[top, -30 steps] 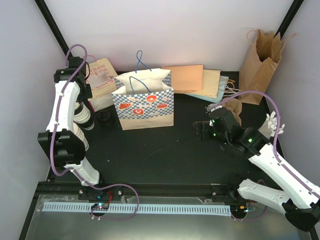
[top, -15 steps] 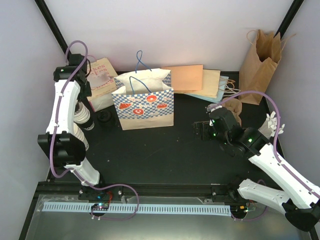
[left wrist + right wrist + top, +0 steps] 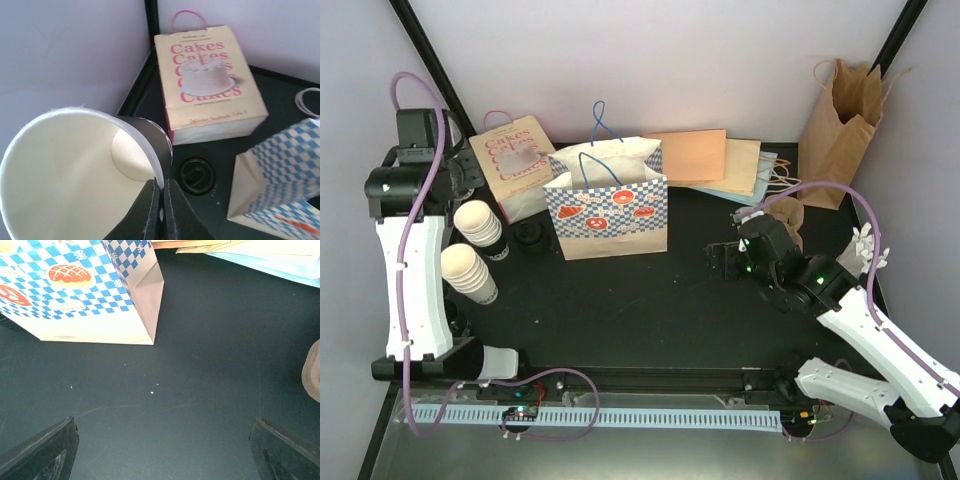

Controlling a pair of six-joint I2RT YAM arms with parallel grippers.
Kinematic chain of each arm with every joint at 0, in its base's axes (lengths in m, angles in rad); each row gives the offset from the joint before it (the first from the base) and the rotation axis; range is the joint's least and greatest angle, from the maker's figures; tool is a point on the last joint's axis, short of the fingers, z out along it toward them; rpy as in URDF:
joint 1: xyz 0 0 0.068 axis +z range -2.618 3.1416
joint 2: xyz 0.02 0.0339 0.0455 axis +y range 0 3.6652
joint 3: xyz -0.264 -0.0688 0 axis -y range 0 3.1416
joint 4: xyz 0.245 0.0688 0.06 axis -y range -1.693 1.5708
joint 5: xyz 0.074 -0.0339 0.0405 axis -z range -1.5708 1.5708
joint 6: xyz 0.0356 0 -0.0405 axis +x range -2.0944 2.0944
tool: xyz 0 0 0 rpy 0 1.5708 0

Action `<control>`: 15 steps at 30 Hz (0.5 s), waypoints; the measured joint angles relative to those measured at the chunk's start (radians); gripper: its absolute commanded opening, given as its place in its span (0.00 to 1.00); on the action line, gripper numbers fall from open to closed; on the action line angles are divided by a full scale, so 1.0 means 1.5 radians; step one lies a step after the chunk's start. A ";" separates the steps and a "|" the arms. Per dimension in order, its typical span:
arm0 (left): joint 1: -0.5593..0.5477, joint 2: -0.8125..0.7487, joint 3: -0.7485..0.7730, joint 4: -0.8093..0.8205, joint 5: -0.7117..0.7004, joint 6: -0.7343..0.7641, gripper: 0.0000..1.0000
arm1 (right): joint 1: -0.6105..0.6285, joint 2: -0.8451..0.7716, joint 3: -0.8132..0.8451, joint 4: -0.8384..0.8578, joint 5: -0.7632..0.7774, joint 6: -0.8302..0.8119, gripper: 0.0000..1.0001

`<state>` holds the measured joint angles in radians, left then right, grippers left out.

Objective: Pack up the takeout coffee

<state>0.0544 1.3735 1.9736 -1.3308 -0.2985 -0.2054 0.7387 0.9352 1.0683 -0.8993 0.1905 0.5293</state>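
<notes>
Left wrist: empty cream cup w/ rim pinched.

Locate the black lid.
Top view, left side: the black lid lies flat between the paper cups and the checkered bag, just in front of the Cakes bag.

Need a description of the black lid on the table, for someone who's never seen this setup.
Find the blue-checked bag standing mid-table; just off its left bottom corner, in front of the Cakes bag, a black lid lies flat on the dark tabletop. Its neighbours are cream paper cups and bags; it alone is low, round and black with a raised ring.
</notes>
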 measured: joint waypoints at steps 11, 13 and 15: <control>-0.140 -0.151 -0.143 -0.009 0.054 -0.049 0.02 | 0.000 0.018 -0.007 0.029 -0.025 0.001 0.95; -0.163 -0.188 -0.184 -0.004 0.064 -0.065 0.01 | 0.000 0.023 -0.008 0.034 -0.028 0.003 0.95; -0.183 -0.228 -0.243 0.003 0.083 -0.084 0.01 | 0.000 0.026 -0.010 0.038 -0.030 0.005 0.95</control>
<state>-0.2195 1.0317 1.6089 -1.3266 -0.1741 -0.3321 0.7387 0.9737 1.0527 -0.8425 0.1463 0.5365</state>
